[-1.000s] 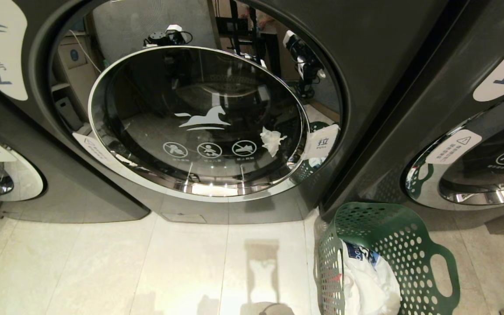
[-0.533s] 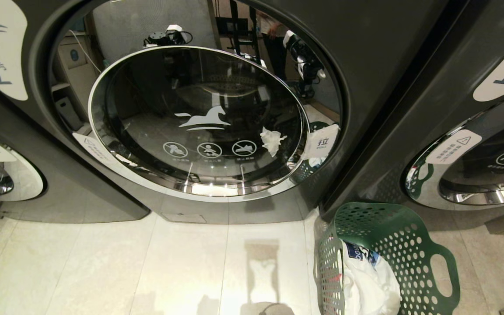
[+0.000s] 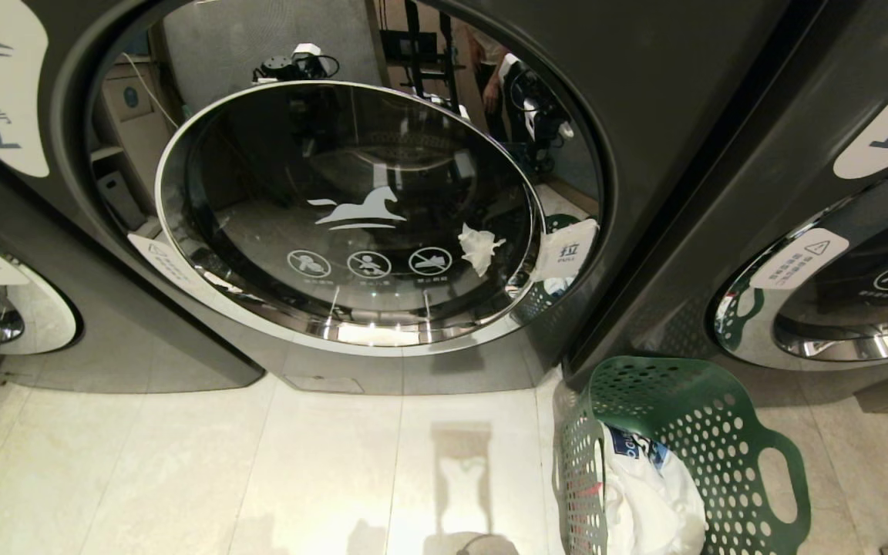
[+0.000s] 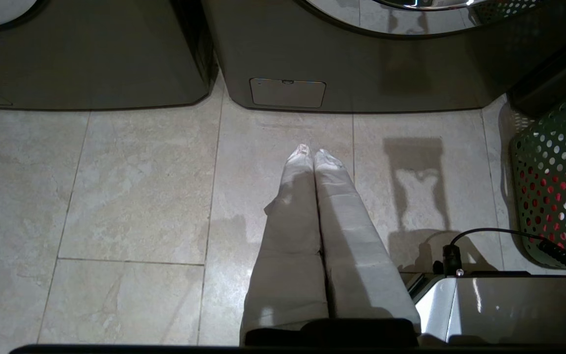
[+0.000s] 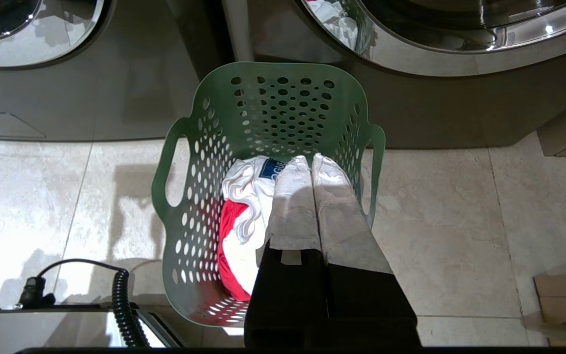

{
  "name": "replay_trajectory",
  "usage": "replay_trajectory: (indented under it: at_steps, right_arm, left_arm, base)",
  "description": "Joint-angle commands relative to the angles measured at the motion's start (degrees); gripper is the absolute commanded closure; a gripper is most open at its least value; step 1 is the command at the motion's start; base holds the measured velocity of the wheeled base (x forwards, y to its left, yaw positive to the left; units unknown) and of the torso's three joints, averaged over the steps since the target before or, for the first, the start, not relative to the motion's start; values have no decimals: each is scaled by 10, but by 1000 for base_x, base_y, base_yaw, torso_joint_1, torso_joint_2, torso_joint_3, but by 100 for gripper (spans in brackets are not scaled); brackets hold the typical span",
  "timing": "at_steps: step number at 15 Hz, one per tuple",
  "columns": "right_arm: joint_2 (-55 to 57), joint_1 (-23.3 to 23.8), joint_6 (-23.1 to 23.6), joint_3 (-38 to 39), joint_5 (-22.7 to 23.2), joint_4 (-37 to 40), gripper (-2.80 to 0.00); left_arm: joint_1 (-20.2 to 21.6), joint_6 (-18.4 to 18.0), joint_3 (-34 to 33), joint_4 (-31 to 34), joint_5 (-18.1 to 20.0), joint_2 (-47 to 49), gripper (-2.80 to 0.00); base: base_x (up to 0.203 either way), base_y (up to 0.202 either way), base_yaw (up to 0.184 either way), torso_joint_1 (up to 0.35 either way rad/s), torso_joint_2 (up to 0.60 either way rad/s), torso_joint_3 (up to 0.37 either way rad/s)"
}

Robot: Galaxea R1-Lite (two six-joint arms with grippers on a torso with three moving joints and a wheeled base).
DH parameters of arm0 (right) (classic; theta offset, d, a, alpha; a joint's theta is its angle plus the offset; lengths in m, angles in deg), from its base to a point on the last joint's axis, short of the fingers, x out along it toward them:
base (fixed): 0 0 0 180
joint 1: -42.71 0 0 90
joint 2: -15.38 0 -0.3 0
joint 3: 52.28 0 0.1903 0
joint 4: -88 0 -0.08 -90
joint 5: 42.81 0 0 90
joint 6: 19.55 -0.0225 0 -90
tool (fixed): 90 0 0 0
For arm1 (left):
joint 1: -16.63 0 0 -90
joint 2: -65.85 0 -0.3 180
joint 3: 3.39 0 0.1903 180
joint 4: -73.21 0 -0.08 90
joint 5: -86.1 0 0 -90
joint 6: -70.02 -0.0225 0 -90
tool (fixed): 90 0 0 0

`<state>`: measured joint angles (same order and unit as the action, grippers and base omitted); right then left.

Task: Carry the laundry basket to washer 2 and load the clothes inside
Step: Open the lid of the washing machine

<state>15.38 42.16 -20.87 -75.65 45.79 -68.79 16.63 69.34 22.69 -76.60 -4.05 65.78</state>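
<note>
Above the clothes [image 5: 243, 211] in the laundry basket [image 5: 268, 98], the right tool [image 5: 311, 160] is seen closed and empty; the left tool [image 4: 311, 153] is closed over floor tiles. Basket stands right of washer 2 [image 3: 351, 216], door shut. Risk: loading blocked unless door is opened; basket handle could foul its swing.

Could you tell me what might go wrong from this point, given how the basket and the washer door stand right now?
1. Washer 2 has its door closed, so nothing can be loaded until it is pulled open; the pull tab sits at the door's right edge.
2. The laundry basket stands on the floor near that edge, so a swinging door or arm might knock it.
3. The right end effector hangs shut over the clothes; it must open before grasping.
</note>
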Motion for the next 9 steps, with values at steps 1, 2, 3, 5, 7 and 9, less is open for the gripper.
replay_trajectory:
  at_steps: [1,2,3,5,7,9]
  right_arm:
    - [1,0,0,0,0,0,0]
    - [1,0,0,0,0,0,0]
    - [1,0,0,0,0,0,0]
    - [1,-1,0,0,0,0,0]
    - [1,0,0,0,0,0,0]
    - [1,-1,0,0,0,0,0]
  left_arm:
    - [0,0,0,0,0,1,0]
    - [0,0,0,0,0,1,0]
    - [0,0,0,0,0,1,0]
    - [0,0,0,0,0,1,0]
    - [0,0,0,0,0,1,0]
    - [0,0,0,0,0,1,0]
  base:
    - [0,0,0,0,0,0]
    - [0,0,0,0,0,0]
    - [0,0,0,0,0,0]
    - [0,0,0,0,0,0]
    - [0,0,0,0,0,0]
    - [0,0,0,0,0,0]
